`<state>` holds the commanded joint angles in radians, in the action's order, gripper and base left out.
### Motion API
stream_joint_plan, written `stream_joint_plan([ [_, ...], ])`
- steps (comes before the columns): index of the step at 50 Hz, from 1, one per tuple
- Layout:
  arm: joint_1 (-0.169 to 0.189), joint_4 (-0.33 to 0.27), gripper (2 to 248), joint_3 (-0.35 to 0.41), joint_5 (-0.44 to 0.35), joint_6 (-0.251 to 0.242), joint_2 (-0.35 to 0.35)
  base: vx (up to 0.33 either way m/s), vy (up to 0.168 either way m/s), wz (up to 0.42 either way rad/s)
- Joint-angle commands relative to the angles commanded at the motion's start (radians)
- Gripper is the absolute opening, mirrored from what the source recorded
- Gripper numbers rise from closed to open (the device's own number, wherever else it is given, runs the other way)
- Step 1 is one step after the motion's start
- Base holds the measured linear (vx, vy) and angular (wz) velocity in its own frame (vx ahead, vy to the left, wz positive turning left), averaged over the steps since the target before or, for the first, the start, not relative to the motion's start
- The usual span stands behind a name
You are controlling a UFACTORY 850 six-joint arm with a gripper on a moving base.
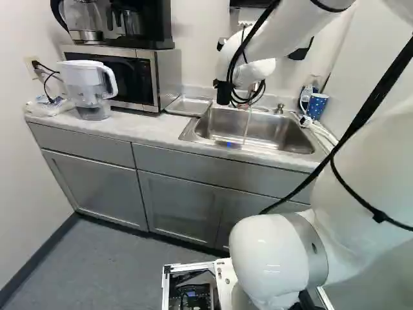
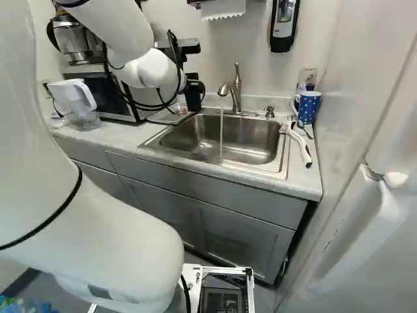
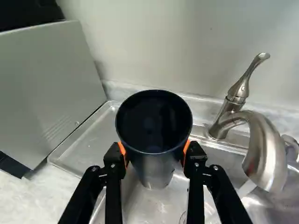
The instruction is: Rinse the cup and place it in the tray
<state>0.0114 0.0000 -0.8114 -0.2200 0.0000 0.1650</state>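
Note:
In the right base view my gripper (image 2: 193, 83) is over the counter beside the sink, left of the faucet. The wrist view has the gripper (image 3: 155, 153) shut on a dark cup (image 3: 154, 169), an orange pad against either side. The cup's wide dark rim faces the camera, and its lower part looks greyish and see-through. Behind and below it lies the shallow metal tray (image 3: 86, 135), between microwave and sink. From the faucet (image 2: 236, 91) a thin stream of water falls into the sink (image 2: 251, 140); the cup is apart from that stream.
The microwave (image 1: 155, 71) stands left of the tray, with a coffee maker on top and a water pitcher (image 1: 87, 87) beside it. A blue dotted mug (image 2: 308, 106) and a white-handled brush (image 2: 301, 145) are right of the sink. A wall rises at the right.

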Motion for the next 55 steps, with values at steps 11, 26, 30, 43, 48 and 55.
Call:
stream_joint_plan([
  [11,0.000,0.000,124,-0.008,0.002,0.000,0.012,0.000,0.000,0.000],
  [26,0.000,0.000,124,-0.008,0.002,0.068,0.012,0.000,0.000,0.000],
  [30,0.000,0.000,124,-0.008,0.002,0.107,0.012,0.000,0.000,0.000],
  [43,0.000,0.000,124,-0.008,0.002,0.243,0.012,0.000,0.000,0.000],
  [48,0.000,0.000,124,-0.008,0.002,0.295,0.012,0.000,0.000,0.000],
  [55,0.000,0.000,124,-0.008,0.002,0.369,0.012,0.000,0.000,0.000],
])
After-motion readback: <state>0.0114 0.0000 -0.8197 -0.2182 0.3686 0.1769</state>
